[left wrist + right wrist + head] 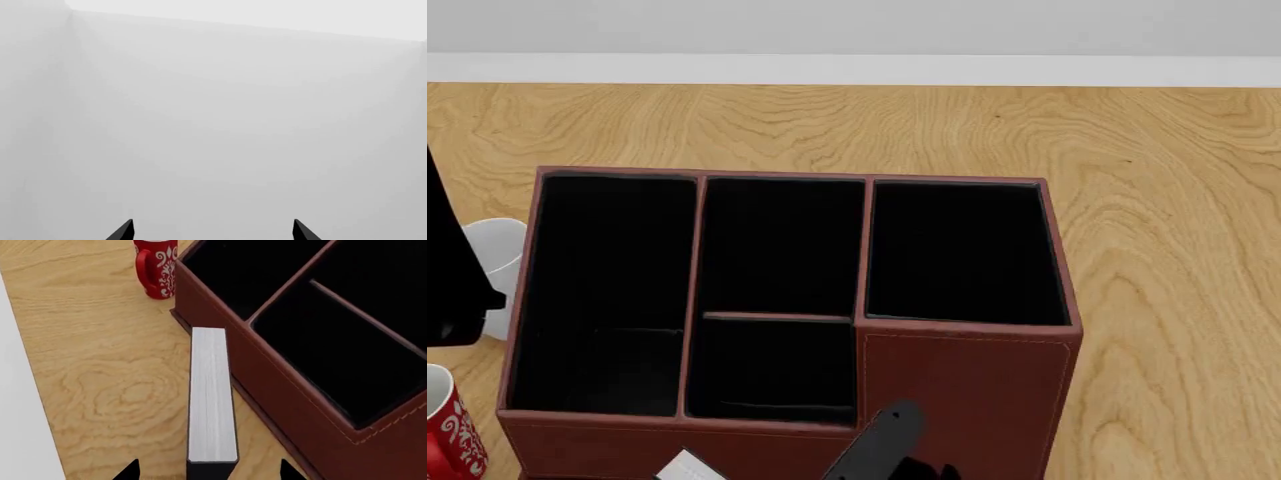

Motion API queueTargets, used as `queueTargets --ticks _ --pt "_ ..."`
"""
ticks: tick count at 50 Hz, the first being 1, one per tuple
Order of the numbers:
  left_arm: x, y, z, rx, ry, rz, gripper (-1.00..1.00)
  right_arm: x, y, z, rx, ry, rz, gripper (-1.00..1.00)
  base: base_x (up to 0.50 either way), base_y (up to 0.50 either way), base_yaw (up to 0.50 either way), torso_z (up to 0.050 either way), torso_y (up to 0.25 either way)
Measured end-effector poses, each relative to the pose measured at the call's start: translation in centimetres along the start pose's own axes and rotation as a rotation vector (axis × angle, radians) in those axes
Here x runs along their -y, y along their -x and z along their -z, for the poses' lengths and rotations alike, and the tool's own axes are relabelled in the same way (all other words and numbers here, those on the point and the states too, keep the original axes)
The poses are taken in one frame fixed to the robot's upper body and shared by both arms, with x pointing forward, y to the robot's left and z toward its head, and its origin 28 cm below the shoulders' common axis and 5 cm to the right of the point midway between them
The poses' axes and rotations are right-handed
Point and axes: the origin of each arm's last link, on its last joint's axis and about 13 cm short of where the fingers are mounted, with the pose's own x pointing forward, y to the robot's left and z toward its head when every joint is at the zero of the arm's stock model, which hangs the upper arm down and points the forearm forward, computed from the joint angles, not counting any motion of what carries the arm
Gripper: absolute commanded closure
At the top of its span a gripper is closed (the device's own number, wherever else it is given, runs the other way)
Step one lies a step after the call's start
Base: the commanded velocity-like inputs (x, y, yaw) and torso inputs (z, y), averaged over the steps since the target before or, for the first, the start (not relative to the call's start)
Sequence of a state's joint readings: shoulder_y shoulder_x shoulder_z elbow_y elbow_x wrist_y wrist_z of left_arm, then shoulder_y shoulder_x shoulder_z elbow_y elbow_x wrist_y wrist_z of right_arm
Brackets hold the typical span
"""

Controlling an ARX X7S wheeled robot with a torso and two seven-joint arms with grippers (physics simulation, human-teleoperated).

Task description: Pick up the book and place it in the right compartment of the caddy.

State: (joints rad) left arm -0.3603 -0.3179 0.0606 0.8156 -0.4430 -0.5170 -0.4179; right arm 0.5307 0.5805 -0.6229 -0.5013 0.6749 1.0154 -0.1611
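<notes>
The book (212, 395) stands on the wooden table with its white page edge up, close along the caddy's front wall (280, 375). A corner of it shows in the head view (690, 467). My right gripper (209, 471) is open, with one fingertip on each side of the book's near end and a gap on both sides. The reddish-brown caddy (961, 390) fills the head view, and its right compartment (961, 250) is black-lined and holds nothing. My left gripper (213, 231) is open and empty, facing a blank grey wall.
A red patterned mug (157, 265) stands past the book's far end, at the caddy's left front corner (447, 430). A white mug (501, 260) stands left of the caddy, behind my dark left arm (454, 270). The table's edge runs alongside the book (27, 405).
</notes>
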Motion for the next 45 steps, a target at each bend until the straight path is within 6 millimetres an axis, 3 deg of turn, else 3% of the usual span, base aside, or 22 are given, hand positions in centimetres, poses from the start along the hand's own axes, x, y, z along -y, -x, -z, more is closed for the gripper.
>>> queueTargets --ticks 45 --pt "-0.4 0.3 0.4 -0.012 -0.003 -0.022 -1.0 1.0 -3.6 0.9 -0.064 -0.015 -0.021 -1.0 0.0 0.0 0.0 0.0 0.0"
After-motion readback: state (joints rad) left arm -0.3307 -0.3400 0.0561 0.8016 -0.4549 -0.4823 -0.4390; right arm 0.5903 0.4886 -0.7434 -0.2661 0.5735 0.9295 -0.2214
